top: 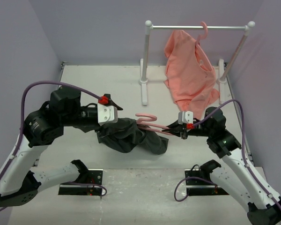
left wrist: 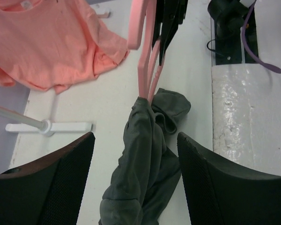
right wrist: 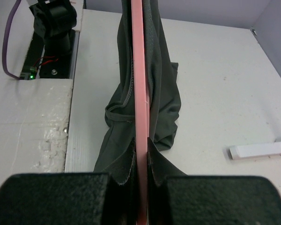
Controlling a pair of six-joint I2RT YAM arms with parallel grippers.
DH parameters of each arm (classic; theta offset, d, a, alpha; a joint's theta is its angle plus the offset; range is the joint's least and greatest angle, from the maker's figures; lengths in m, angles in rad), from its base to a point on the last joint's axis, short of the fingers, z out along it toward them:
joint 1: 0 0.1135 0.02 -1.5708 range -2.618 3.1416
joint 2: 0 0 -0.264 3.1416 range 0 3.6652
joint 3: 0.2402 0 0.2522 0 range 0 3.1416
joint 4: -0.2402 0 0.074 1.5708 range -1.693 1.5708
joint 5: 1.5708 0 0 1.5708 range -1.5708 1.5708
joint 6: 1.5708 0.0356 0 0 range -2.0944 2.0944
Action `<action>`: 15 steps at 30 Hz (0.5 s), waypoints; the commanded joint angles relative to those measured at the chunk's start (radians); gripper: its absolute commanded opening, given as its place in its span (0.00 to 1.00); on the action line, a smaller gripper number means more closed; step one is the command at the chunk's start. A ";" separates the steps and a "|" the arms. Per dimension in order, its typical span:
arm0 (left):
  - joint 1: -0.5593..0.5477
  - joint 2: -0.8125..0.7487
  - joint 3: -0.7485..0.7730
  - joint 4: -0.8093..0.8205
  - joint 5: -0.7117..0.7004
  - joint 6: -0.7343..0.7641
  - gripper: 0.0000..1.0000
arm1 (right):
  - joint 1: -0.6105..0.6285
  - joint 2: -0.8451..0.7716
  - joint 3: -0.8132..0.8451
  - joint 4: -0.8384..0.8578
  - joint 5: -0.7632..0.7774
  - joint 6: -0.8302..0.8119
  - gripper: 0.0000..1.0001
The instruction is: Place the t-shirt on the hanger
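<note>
Right fingers (right wrist: 56,199) pinch the hanger (right wrist: 139,84); left fingers (left wrist: 51,187) spread wide, t-shirt between them.

Left claw (left wrist: 136,140) spread wide; right claw (right wrist: 140,180) clamped.

hanger (top: 149,117) partly in t-shirt (top: 131,137), rail (top: 178,27) behind
</note>
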 commanded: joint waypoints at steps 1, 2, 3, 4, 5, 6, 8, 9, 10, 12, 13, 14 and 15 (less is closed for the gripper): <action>-0.016 0.025 -0.076 0.004 -0.094 -0.051 0.74 | -0.002 0.013 0.085 -0.068 -0.108 -0.076 0.00; -0.017 0.030 -0.076 0.008 -0.116 -0.054 0.74 | -0.002 0.020 0.096 -0.088 -0.112 -0.099 0.00; -0.019 0.043 -0.071 0.014 -0.125 -0.056 0.74 | -0.002 0.033 0.107 -0.111 -0.112 -0.110 0.00; -0.021 0.056 -0.066 0.016 -0.128 -0.059 0.73 | -0.002 0.041 0.118 -0.129 -0.110 -0.118 0.00; -0.023 0.069 -0.062 0.014 -0.126 -0.061 0.71 | -0.002 0.046 0.126 -0.140 -0.107 -0.122 0.00; -0.030 0.079 -0.056 0.012 -0.120 -0.064 0.63 | -0.002 0.049 0.131 -0.139 -0.106 -0.121 0.00; -0.044 0.102 -0.055 -0.002 -0.082 -0.063 0.41 | -0.004 0.047 0.136 -0.137 -0.114 -0.128 0.00; -0.052 0.112 -0.056 -0.005 -0.079 -0.064 0.22 | -0.004 0.047 0.138 -0.137 -0.118 -0.130 0.00; -0.055 0.116 -0.061 -0.003 -0.077 -0.067 0.14 | -0.002 0.047 0.146 -0.137 -0.121 -0.133 0.00; -0.066 0.120 -0.071 -0.002 -0.084 -0.068 0.00 | -0.004 0.048 0.155 -0.139 -0.114 -0.133 0.00; -0.068 0.116 -0.068 0.000 -0.083 -0.064 0.00 | -0.004 0.052 0.159 -0.137 -0.105 -0.132 0.00; -0.070 0.112 -0.065 0.002 -0.081 -0.060 0.00 | -0.004 0.055 0.163 -0.136 -0.096 -0.130 0.00; -0.072 0.105 -0.064 0.008 -0.077 -0.054 0.00 | -0.004 0.058 0.165 -0.130 -0.087 -0.128 0.00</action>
